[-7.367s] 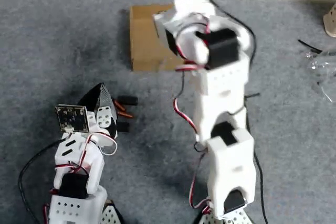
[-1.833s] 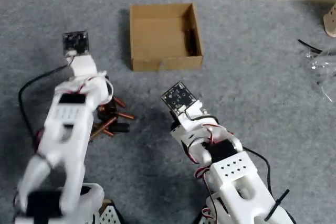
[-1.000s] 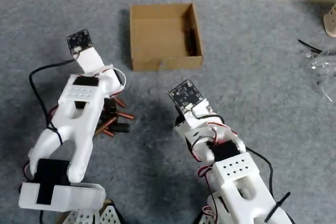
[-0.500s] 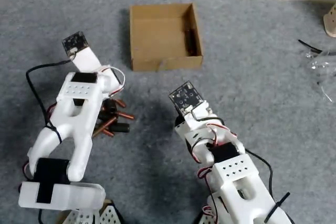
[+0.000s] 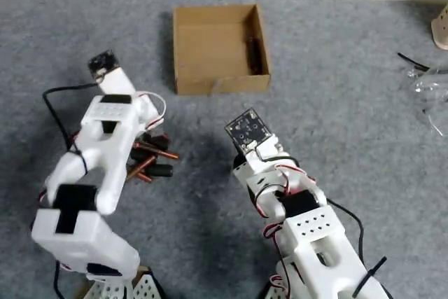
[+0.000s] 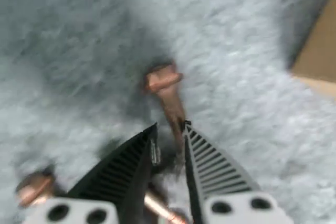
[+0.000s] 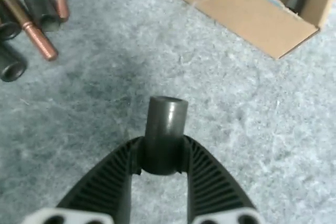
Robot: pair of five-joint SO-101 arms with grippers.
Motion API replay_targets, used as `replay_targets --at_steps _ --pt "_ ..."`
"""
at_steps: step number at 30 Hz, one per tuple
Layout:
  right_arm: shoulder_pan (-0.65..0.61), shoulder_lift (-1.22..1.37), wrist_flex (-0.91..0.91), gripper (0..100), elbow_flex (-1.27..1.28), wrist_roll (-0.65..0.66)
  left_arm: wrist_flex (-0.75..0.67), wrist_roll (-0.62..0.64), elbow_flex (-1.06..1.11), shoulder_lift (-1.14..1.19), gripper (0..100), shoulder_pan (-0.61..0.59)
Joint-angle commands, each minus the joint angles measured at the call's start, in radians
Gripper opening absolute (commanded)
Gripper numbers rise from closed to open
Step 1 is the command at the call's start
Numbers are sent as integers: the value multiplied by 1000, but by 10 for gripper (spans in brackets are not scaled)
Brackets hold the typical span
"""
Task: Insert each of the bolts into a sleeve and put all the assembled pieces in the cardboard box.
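Left gripper [image 6: 170,128]: part open around bolt [image 6: 164,80] shank, head outward, over loose pile [image 5: 157,162]. Right gripper [image 7: 161,141]: clamped on sleeve [image 7: 166,114], bore facing cardboard box [image 5: 220,83]; bolt lies to its left.

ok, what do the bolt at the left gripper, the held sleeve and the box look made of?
Bolt at the left pincer: copper-coloured metal, likely plated; dull sheen on head and shank.
Sleeve in the right pincer: smooth dark grey tube, satin; plastic or blackened metal, can't tell.
Cardboard box: matte brown cardboard, raw cut edges.
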Motion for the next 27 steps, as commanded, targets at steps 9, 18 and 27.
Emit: replay_targets --at_steps 9,18,27 --pt "21 -30 -35 4 -10 -2 -12 6 -59 74 88 -10" --pt "21 -30 -35 4 -10 -2 -17 6 -59 77 88 -15" --pt "21 -30 -35 4 -10 -2 -17 6 -54 79 84 -19"
